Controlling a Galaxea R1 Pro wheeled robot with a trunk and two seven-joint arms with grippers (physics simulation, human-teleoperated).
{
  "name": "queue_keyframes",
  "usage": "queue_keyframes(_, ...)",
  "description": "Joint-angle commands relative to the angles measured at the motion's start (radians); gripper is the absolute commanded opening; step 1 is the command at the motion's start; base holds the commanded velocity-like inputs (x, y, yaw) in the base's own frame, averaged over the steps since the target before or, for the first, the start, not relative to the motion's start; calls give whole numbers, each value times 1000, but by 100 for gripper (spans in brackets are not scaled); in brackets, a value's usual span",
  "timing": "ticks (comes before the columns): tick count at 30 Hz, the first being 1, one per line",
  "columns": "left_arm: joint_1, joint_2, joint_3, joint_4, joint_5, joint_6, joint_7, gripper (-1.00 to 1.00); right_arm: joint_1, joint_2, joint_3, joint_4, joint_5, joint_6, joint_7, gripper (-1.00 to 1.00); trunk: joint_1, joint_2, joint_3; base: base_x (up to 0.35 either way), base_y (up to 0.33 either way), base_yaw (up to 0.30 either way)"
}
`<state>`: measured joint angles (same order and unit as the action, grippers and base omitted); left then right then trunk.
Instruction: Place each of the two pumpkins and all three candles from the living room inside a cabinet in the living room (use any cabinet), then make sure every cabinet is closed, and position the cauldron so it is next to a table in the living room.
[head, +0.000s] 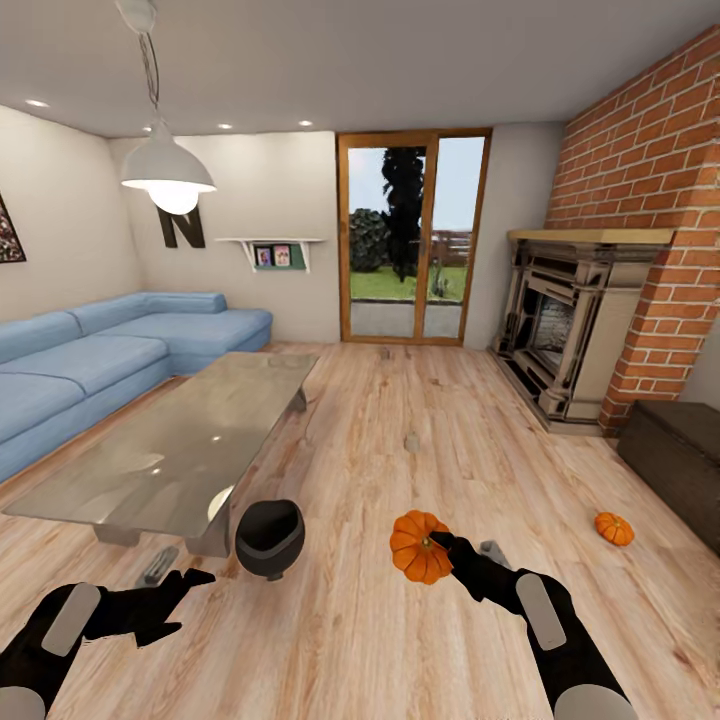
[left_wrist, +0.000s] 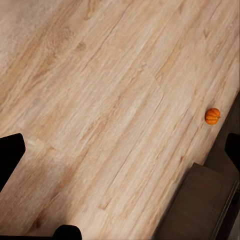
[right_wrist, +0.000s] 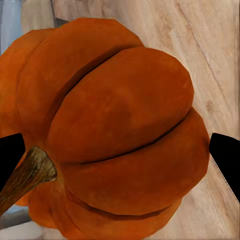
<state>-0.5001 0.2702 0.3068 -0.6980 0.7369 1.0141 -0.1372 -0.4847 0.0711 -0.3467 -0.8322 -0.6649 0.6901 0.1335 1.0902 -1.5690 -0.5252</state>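
Note:
A bright-orange pumpkin (head: 418, 547) (right_wrist: 120, 125) sits between the black fingers of my right gripper (head: 443, 549) (right_wrist: 120, 157), which is shut on it well above the wooden floor. A second pumpkin (head: 614, 528) (left_wrist: 212, 116) lies on the floor near the dark-brown cabinet (head: 680, 455) (left_wrist: 200, 207) at the right wall. The black cauldron (head: 270, 537) stands on the floor against the near corner of the glass table (head: 170, 450). My left gripper (head: 178, 602) (left_wrist: 120, 150) hangs open and empty to the cauldron's left. A small pale candle (head: 411, 441) stands mid-floor.
A blue corner sofa (head: 90, 355) runs along the left wall behind the table. The grey fireplace surround (head: 565, 335) and brick chimney stand at the right, a glazed door (head: 412, 238) at the back. A pendant lamp (head: 168, 170) hangs over the table.

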Motion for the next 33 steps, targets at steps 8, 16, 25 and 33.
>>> queue_keyframes(8,0,-1,0,0,-5,-1,1,100,0,0,0,0,-4,-1,0,-100,0,0,8,132,0,-227)
queue_keyframes(16,0,-2,-1,0,-8,-2,1,100,0,1,0,-1,-4,-1,-1,-100,0,0,9,297,0,-66)
queue_keyframes(25,0,-2,-2,0,-8,-3,2,100,0,2,0,-1,-4,-2,0,-100,0,0,9,323,-18,-2)
queue_keyframes(33,0,-3,-2,0,-8,-3,2,100,0,1,0,-1,-4,-2,0,-100,0,0,9,322,-137,0)
